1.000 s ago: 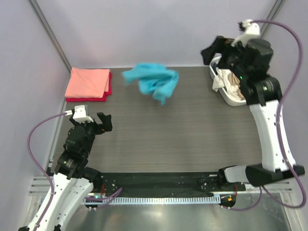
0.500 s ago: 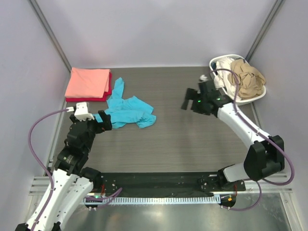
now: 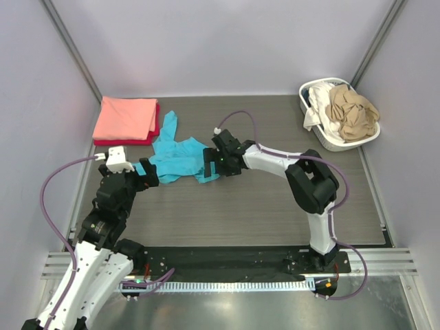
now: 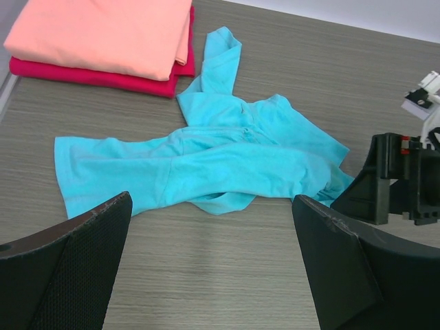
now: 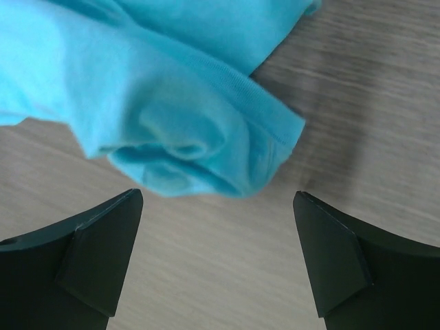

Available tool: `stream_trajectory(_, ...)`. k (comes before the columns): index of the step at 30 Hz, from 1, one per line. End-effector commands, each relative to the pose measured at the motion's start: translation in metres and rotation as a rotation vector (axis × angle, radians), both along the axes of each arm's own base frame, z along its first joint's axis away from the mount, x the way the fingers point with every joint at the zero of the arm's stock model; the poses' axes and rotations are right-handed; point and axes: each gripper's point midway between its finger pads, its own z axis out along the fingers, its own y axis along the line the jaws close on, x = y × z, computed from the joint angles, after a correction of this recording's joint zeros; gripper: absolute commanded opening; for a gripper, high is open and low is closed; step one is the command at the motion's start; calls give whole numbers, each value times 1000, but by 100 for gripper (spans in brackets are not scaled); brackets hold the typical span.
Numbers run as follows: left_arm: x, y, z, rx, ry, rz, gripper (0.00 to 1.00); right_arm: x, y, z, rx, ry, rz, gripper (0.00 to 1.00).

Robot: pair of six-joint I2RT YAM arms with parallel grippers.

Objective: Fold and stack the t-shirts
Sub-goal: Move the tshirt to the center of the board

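Note:
A bright turquoise t-shirt (image 3: pixel 180 157) lies crumpled on the table left of centre; it also shows in the left wrist view (image 4: pixel 206 155) and the right wrist view (image 5: pixel 172 103). A folded salmon-pink shirt (image 3: pixel 126 117) lies on a folded red shirt (image 3: pixel 124 142) at the back left. My left gripper (image 3: pixel 148 172) is open and empty at the shirt's left end. My right gripper (image 3: pixel 210 163) is open and empty, low at the shirt's bunched right edge. Tan (image 3: pixel 353 110) and white (image 3: pixel 318 103) shirts lie in the basket.
A white plastic laundry basket (image 3: pixel 335 143) stands at the back right corner. Grey walls close the table at the back and sides. A black rail (image 3: pixel 227 256) runs along the near edge.
The turquoise shirt has dropped from the air onto the table and now lies still. My right arm swung from the basket across to the shirt's right edge. The left arm barely moved.

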Motion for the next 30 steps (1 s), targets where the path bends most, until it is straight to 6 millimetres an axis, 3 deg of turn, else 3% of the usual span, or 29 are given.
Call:
stream_trajectory(1, 0, 4, 16, 4, -35, 19, 100, 29, 6, 9, -5, -78, -48, 94)
stream_trajectory(3, 1, 4, 16, 6, -34, 18, 100, 29, 4, -9, -38, -58, -40, 85)
stream_trajectory(5, 2, 4, 16, 7, -33, 17, 100, 29, 0, -19, -66, -56, -23, 62)
stream_trajectory(6, 2, 3, 16, 9, -32, 15, 100, 31, -7, -21, -92, -66, -36, 41)
stream_trajectory(8, 2, 2, 16, 7, -30, 11, 100, 39, -28, -19, -124, -78, -63, 23)
stream_trajectory(9, 3, 2, 16, 7, -31, 9, 100, 37, -52, -22, -186, -74, -99, 5)
stream_trajectory(10, 2, 2, 16, 6, -30, 11, 100, 42, -69, -2, -190, -114, -139, 1)
stream_trajectory(11, 2, 2, 15, 7, -29, 9, 100, 55, -108, 8, -214, -129, -220, 1)
stream_trajectory(12, 2, 2, 16, 7, -33, 9, 100, 45, -142, 0, -264, -102, -269, 1)
stream_trajectory(13, 2, 2, 16, 5, -33, 8, 100, 52, -177, 30, -268, -164, -365, 1)
stream_trajectory(14, 1, 2, 17, 4, -36, 6, 100, 58, -228, 38, -288, -164, -488, 1)
stream_trajectory(15, 2, 1, 17, 5, -36, 6, 100, 47, -261, 33, -328, -145, -546, 5)
stream_trajectory(16, 2, 1, 17, 4, -35, 1, 100, 46, -283, 57, -324, -202, -594, 15)
stream_trajectory(17, 2, 1, 18, 5, -35, -1, 100, 40, -302, 61, -366, -204, -623, 33)
stream_trajectory(18, 2, 1, 19, 4, -39, 1, 100, 39, -321, 70, -400, -219, -653, 81)
stream_trajectory(19, 2, 1, 20, 3, -42, 0, 100, 37, -325, 77, -417, -232, -653, 94)
stream_trajectory(20, 1, 1, 20, 4, -44, 2, 100, 36, -324, 86, -411, -231, -648, 100)
stream_trajectory(23, 2, 1, 21, 4, -47, 0, 100, 34, -299, 96, -330, -232, -600, 99)
stream_trajectory(25, 1, 0, 19, 5, -42, -4, 100, 29, -253, 108, -254, -265, -506, 100)
stream_trajectory(26, 1, 0, 20, 3, -43, -9, 100, 30, -251, 111, -238, -265, -509, 100)
stream_trajectory(27, 1, -1, 19, 1, -43, -13, 100, 27, -232, 110, -222, -264, -470, 100)
stream_trajectory(28, 1, -2, 19, 1, -41, -16, 100, 19, -200, 108, -197, -262, -399, 100)
stream_trajectory(30, 1, -3, 19, -1, -41, -22, 100, 12, -160, 104, -167, -247, -308, 100)
